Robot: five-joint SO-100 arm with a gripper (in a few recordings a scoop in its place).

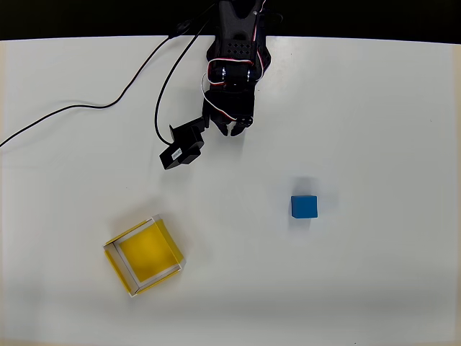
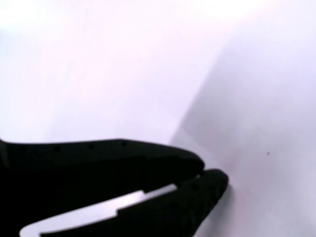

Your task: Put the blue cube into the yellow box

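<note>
The black end effector (image 1: 234,128) hangs near the top of the white desk (image 1: 389,115) in the overhead view. In the wrist view its two fingers (image 2: 197,170) are pressed together and hold nothing. The blue cube (image 1: 304,207) sits alone on the desk, below and to the right of the end effector, well apart from it. The yellow box (image 1: 145,254) sits lower down on the left, far from the cube, with nothing inside. The arm probably has to reach down and right first to get the cube.
</note>
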